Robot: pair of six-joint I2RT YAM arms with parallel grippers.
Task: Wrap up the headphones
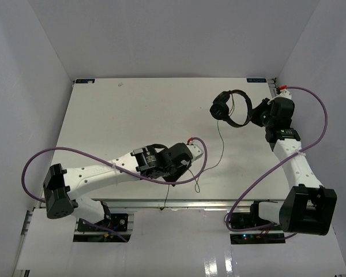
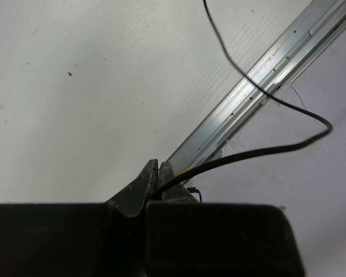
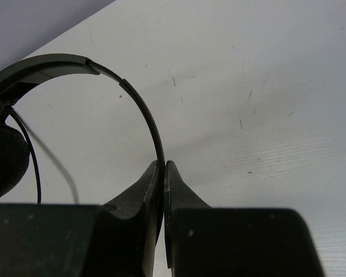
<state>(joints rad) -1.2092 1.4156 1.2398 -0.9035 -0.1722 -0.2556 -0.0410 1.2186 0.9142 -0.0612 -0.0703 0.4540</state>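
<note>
The black headphones (image 1: 230,107) are held up over the far right of the white table (image 1: 127,115). My right gripper (image 1: 252,113) is shut on their thin headband (image 3: 135,98); the pinch shows in the right wrist view, gripper (image 3: 163,168), with one padded earcup (image 3: 4,157) at the left edge. The thin black cable (image 1: 219,137) hangs from the headphones and runs down toward the near edge. My left gripper (image 1: 174,181) is shut on that cable (image 2: 259,151) close to the front rail; in the left wrist view the gripper (image 2: 157,172) has the cable coming out between its fingertips.
A metal rail (image 2: 248,98) runs along the table's near edge, and the cable loops out past it. Thick purple robot cables (image 1: 40,156) arc beside both arms. White walls (image 1: 29,69) enclose the table on the left, right and back.
</note>
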